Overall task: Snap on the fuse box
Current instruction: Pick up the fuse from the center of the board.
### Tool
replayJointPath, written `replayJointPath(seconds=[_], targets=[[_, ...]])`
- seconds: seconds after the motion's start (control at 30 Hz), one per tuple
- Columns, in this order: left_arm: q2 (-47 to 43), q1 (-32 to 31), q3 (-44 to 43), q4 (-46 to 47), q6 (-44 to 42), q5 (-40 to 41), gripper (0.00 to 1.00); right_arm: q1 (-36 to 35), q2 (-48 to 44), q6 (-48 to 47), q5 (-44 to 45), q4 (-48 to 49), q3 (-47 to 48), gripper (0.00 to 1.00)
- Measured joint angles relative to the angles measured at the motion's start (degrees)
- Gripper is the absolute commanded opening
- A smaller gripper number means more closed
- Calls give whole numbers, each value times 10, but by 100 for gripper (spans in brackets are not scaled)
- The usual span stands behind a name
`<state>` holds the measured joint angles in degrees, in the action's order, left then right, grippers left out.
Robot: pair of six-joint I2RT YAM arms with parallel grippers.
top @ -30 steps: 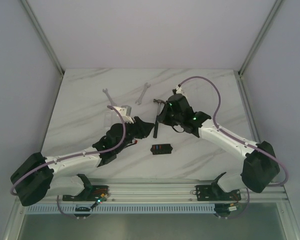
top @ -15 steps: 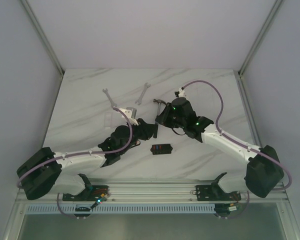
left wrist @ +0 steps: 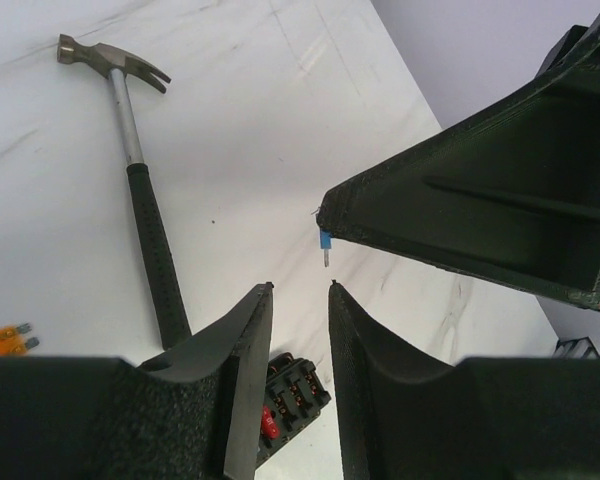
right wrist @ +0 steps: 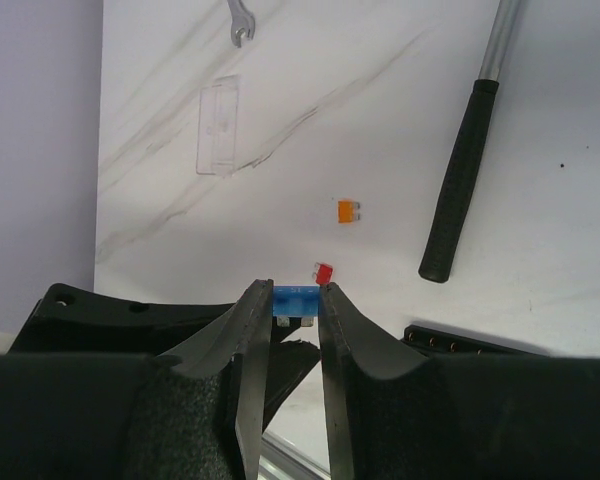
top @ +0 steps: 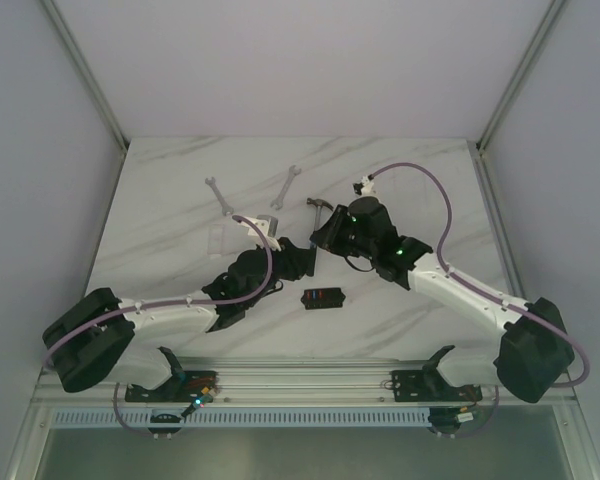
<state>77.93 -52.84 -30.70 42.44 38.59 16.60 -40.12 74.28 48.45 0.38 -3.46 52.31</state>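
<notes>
The tabletop shows bare marble along its far edge, its right edge and both far corners, while both arms crowd its middle. The hammer lies mid-tabletop with its head toward the far edge, and from above the grippers hide only part of its handle. The fuse box sits near the middle of the near edge with open marble to its right; the left wrist's fingers cover most of it. The left end effector hangs near it, parted narrowly and gripping nothing. The right end effector pinches a blue fuse. An orange fuse and a red fuse lie loose, left-edge side of the handle.
</notes>
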Motion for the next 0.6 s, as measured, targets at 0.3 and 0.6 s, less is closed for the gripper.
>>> replayJointPath(seconds=[0.3,0.6], targets=[[0,0,-1,11,-8,0,39,0,-1,2,-3,9,-3,24],[-3,0,-2,21,-18,10,34,0,-1,8,-8,18,-5,24]])
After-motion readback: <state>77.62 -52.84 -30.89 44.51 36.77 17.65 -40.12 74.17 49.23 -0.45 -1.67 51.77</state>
